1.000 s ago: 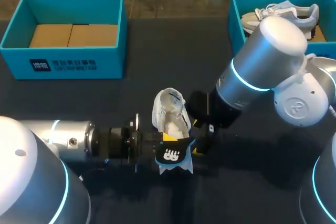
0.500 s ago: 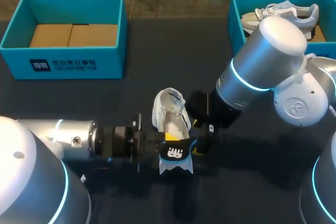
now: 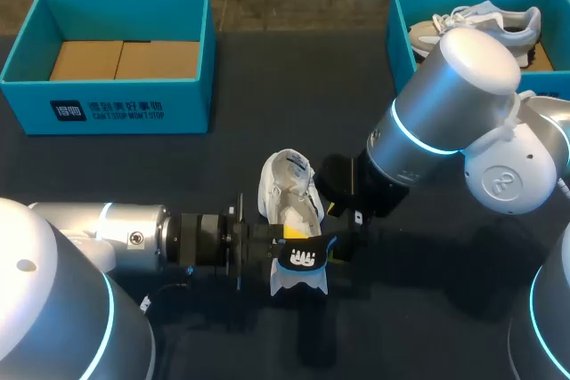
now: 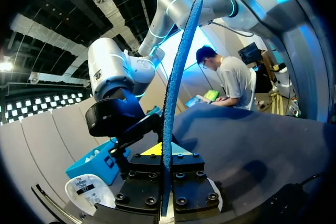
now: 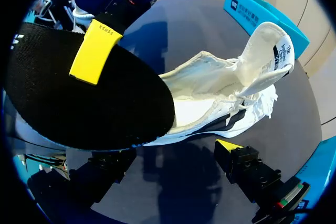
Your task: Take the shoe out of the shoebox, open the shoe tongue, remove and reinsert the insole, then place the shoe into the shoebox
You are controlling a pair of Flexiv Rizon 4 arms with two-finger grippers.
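Dark cloth covers the surface (image 3: 267, 86), with a teal left shoebox (image 3: 134, 113) at the upper left of the frame, brown card lining its bottom. A teal right shoebox (image 3: 396, 33) at the upper right holds a second shoe (image 3: 481, 28). The white shoe (image 3: 283, 186) sits out on the surface near the middle of the frame, well apart from both boxes. Its tongue (image 5: 268, 51) is folded up and away from the opening.

The left pincer (image 4: 165, 166) comes in from the lower left. It is clamped on the black, blue-edged insole (image 3: 301, 260), which stands edge-on between its fingers. The insole is outside the shoe, just beside the heel end.

The right pincer (image 3: 334, 233) sits close against the right side of the shoe. Its fingers are spread wide with nothing gripped, and the shoe lies just ahead of them.
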